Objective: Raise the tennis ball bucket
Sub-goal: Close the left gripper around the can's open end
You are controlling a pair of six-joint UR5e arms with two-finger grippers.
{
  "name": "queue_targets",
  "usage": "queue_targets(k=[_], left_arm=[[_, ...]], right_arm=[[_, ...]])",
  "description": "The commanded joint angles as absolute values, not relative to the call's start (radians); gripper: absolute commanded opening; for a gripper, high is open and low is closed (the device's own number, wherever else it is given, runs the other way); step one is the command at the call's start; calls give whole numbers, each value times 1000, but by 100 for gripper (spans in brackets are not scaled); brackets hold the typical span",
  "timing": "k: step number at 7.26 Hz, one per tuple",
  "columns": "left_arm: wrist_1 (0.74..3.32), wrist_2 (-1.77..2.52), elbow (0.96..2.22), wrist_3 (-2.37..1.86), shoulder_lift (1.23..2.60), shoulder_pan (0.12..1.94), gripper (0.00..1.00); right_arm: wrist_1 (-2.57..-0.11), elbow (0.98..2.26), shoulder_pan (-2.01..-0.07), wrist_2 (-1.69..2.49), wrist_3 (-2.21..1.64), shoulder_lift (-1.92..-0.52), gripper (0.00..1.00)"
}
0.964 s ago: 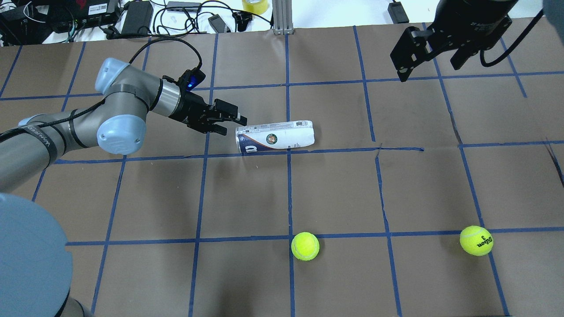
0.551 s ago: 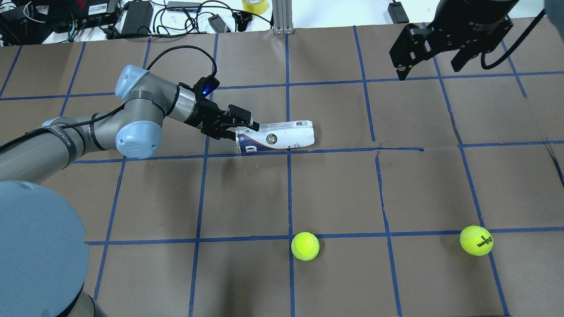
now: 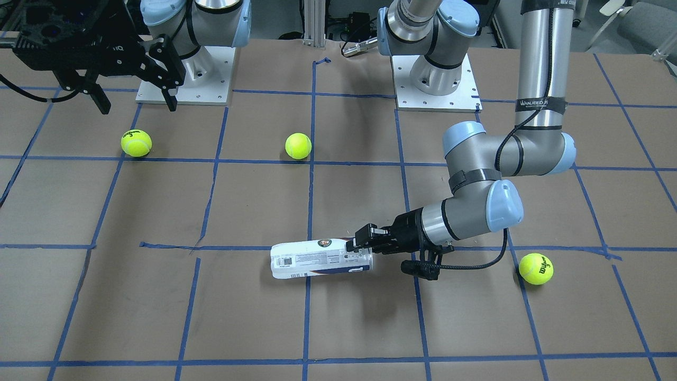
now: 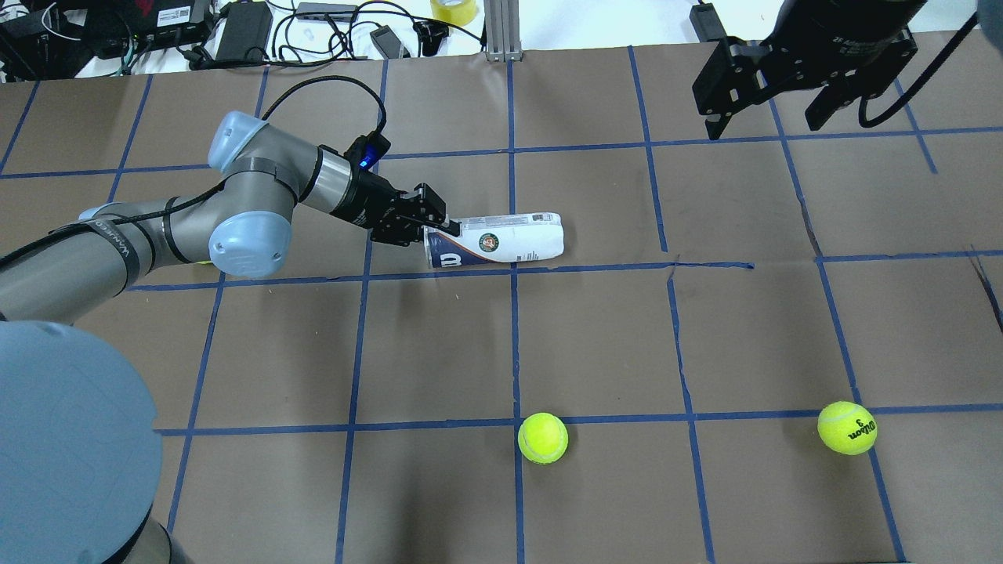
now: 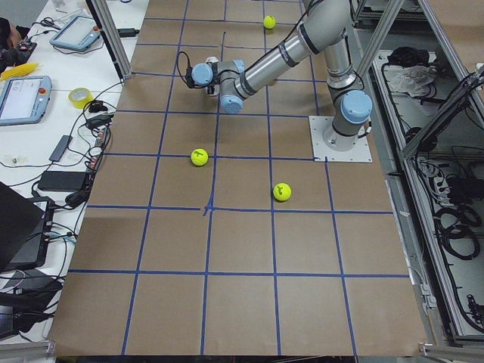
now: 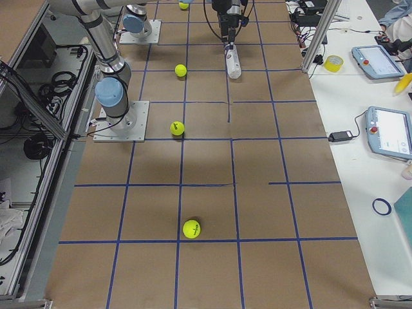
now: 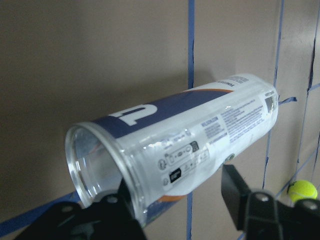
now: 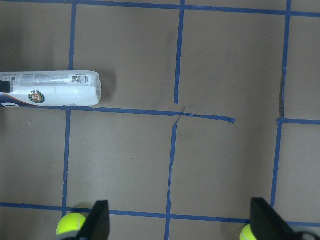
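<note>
In the front-facing view the tennis ball bucket (image 3: 320, 259) lies on its side near the middle of the brown table (image 3: 158, 307), just beside a blue tape line (image 3: 238, 247), barcode end pointing away from the left arm (image 3: 465, 219). The left arm's jaws are spread around the bucket's other end, and a tennis ball (image 3: 536, 268) to the right of the arm reads "Wilson 3". The right arm's jaws hang spread and empty over the far left of the table. In the overhead view 1 of the left fingers (image 4: 439, 222) lies across the bucket's rim, next to a navy band and a round green emblem. The left wrist view shows the clear open mouth, a large white "n" on navy, an orange edge and fine print too small to read; the jaws stand on either side of the mouth, and I cannot tell whether they touch it. In the right wrist view the barcode end shows at the left edge, with the right fingers (image 8: 97, 220) wide apart. The step in hand looks like closing on the bucket: thin clear plastic may flex or roll, so I would seat the jaws deeper past the rim, squeeze gently and raise slowly, expecting the long free end to droop
</note>
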State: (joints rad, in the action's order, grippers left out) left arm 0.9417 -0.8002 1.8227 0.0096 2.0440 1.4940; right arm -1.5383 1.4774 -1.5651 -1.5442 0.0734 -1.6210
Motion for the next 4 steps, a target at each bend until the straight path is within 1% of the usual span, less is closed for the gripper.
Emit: queue_targets(k=[1,2,4], left_arm=[[943,-808,1755,-199,2019,1494,0],[953,-799,1723,-253,2000,1494,0],[994,-816,1602,-394,1961,1505,0]], right_arm=[[-1537,1482,-1565,-1546,74,-1623,100],[-1537,1489,-1565,-1548,74,-1626,100],[-1537,1494,-1560,-1554,74,-1626,100]])
